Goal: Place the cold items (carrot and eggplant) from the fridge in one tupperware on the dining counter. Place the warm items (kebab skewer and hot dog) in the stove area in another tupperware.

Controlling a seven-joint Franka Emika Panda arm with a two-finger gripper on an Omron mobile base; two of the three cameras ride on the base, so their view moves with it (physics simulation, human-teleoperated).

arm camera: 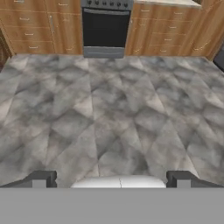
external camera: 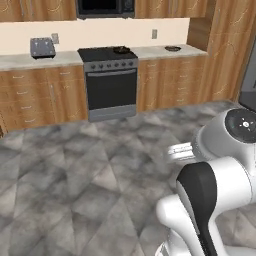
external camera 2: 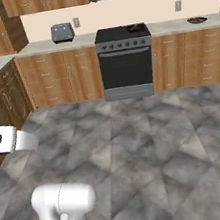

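Facing stove [arm camera: 105, 26] well beyond tool [arm camera: 111, 178], jaws wide.

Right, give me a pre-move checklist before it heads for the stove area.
1. Gripper open and empty: ok, fingers wide apart, nothing between them.
2. Floor clear up to the stove: ok.
3. Stove within reach: not ok, it stands far across the floor.
4. Kebab skewer and hot dog located: cannot tell; a dark pan sits on the stovetop, contents too small to make out.
5. Tupperware located: cannot tell.
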